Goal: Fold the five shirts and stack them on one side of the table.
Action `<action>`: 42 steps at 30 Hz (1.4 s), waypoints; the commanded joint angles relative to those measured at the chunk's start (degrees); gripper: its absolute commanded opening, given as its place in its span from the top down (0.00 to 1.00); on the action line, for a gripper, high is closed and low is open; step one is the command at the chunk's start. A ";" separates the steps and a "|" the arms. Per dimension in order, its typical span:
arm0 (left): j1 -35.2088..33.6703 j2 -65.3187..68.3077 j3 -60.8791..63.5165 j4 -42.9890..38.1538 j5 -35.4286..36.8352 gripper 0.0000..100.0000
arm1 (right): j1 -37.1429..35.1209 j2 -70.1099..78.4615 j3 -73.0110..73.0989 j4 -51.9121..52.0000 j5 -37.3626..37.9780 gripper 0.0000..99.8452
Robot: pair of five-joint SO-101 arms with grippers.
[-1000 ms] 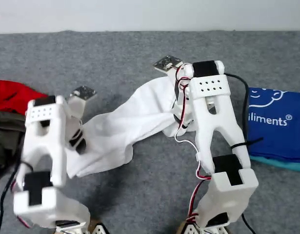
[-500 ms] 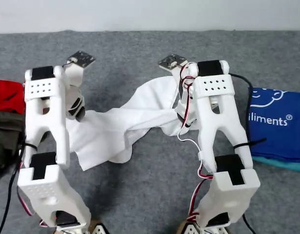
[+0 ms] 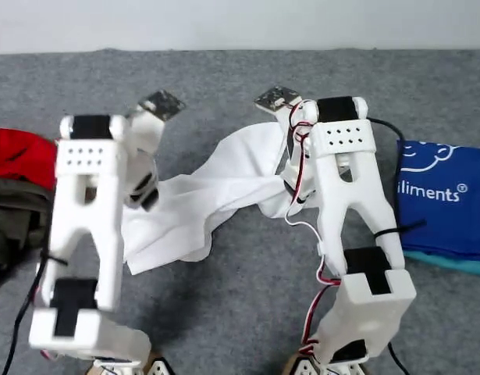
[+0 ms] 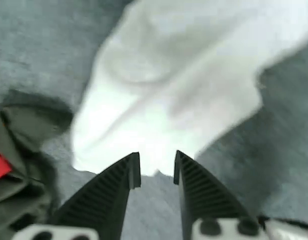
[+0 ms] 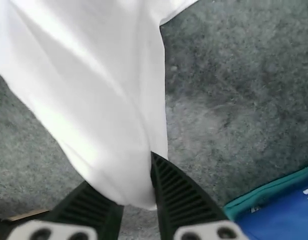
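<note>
Grey felt covers the table (image 3: 224, 78). On it a crumpled white shirt (image 3: 200, 199) stretches between the two claws. The right claw (image 5: 124, 172) pinches a fold of it. The left claw (image 4: 156, 160) hangs spread just above the shirt's other edge. A red shirt (image 3: 21, 156) and an olive shirt (image 3: 9, 219) lie outward of the left claw. Outward of the right claw, a folded blue shirt (image 3: 446, 195) rests on a teal shirt (image 3: 450, 262).
</note>
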 commanded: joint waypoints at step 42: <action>-3.87 17.76 24.92 -19.69 -5.10 0.85 | 3.12 -0.22 -2.55 0.13 0.62 0.99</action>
